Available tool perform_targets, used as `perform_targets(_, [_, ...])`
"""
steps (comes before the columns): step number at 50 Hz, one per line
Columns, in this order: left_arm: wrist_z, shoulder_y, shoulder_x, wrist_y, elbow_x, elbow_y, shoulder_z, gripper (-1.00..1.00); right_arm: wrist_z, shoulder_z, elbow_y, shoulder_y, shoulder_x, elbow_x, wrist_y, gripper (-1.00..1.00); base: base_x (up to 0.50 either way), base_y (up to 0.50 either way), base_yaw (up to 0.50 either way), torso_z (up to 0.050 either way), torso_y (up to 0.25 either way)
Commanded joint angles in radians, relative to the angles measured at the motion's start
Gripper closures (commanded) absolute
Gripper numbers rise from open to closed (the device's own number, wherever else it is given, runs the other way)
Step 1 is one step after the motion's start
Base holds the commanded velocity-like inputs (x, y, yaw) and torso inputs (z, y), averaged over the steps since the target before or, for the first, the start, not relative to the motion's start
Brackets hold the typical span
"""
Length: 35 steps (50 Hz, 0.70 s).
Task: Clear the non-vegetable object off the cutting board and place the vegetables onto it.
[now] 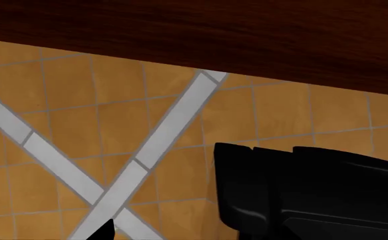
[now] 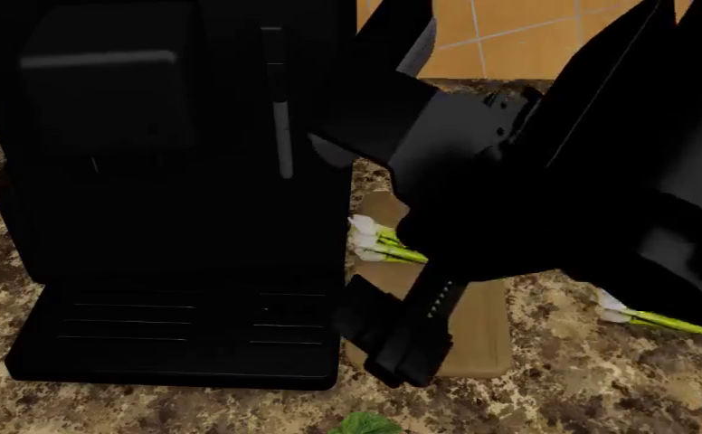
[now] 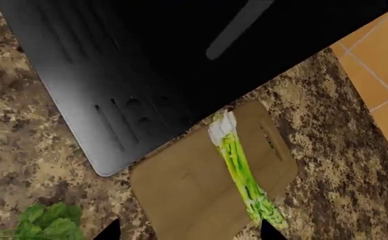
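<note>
Now the asparagus (image 3: 237,165) lies on the cutting board (image 3: 187,185) beneath the right tool's (image 3: 188,231) spread tips.

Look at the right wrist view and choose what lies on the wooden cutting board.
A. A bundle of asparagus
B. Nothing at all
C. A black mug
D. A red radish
A: a bundle of asparagus with white cut ends lies across the cutting board, those ends reaching the board's edge beside the black machine; only green leaves show off the board.
</note>
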Motion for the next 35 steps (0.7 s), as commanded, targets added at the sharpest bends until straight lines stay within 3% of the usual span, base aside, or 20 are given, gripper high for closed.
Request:
perform_targets(1, [-0.015, -0.006, -0.004, -0.016, 0.007, 0.009, -0.009, -1.00, 0.414, -0.069, -0.092, 0.103, 0.049, 0.596, 0.011, -1.00, 0.00, 0.00, 0.00, 0.000, 0.000])
perform_targets(17, [-0.013, -0.016, -0.004, -0.008, 0.008, -0.002, -0.002, -1.00, 0.488, -0.120, -0.136, 0.143, -0.009, 0.786, -0.050, -1.00, 0.00, 0.00, 0.00, 0.000, 0.000])
perform_targets(35, [-0.016, -0.001, -0.010, -0.001, 0.005, 0.000, -0.004, -1.00, 0.372, -0.101, -0.154, 0.052, -0.054, 0.671, -0.081, -1.00, 0.00, 0.00, 0.00, 0.000, 0.000])
